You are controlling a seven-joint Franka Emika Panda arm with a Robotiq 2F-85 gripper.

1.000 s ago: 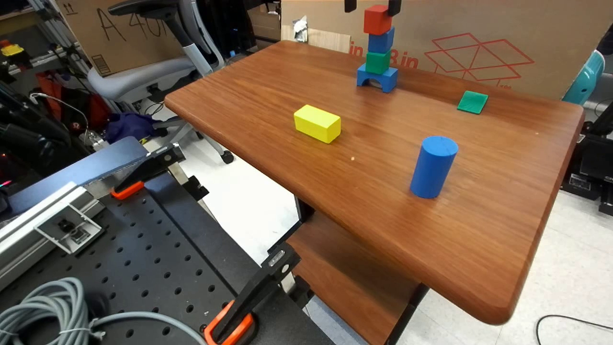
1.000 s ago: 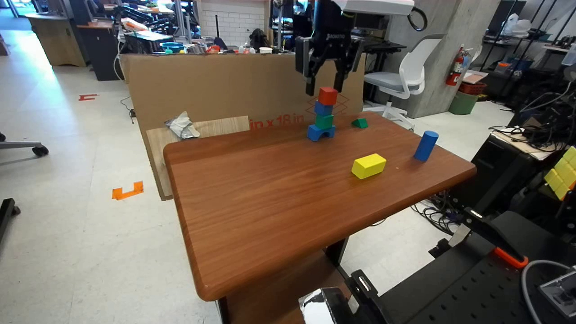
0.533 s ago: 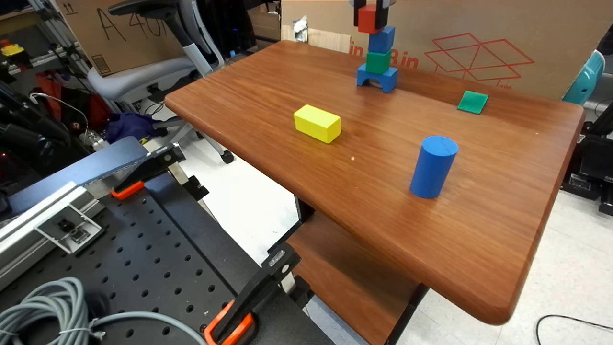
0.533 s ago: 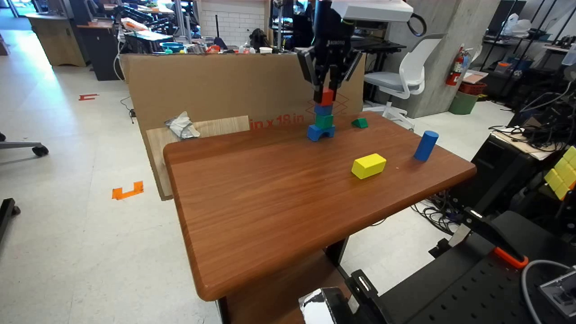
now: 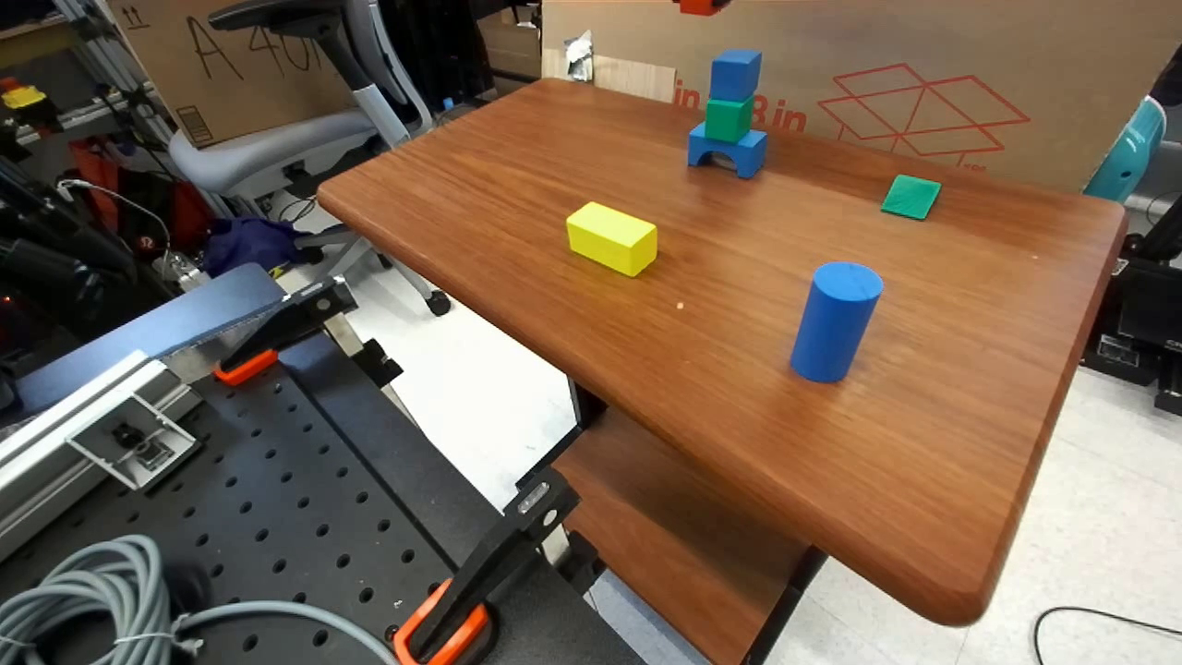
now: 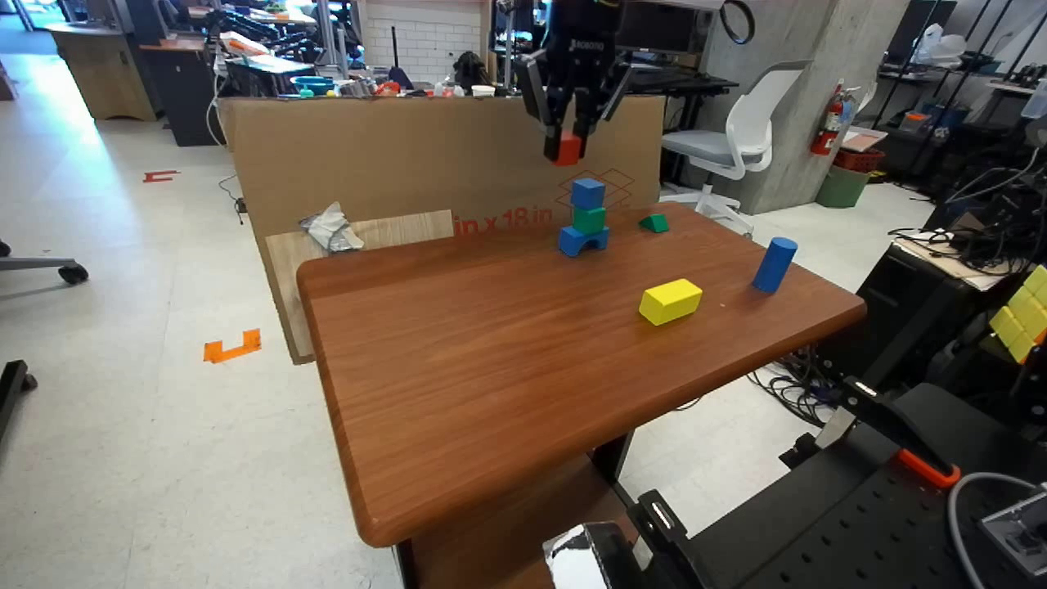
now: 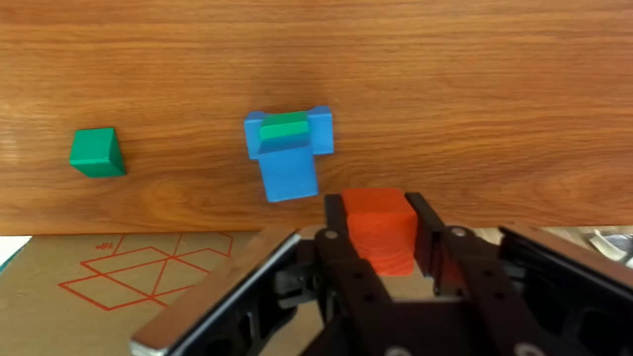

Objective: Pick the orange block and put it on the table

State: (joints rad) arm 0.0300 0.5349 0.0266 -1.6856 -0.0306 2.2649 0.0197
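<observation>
Because the orange block (image 7: 381,233) is clamped in the claw (image 6: 568,144), mid-air, lower centre of the wrist frame, next move is probably down and toward frame top onto the counter (image 7: 470,109); can't quite tell whether the block is over it. Cube, so no long axis. Blue-topped stack (image 7: 289,152) up-left: avoid. No containers in play.

All three views look down on the table (image 6: 474,360).
</observation>
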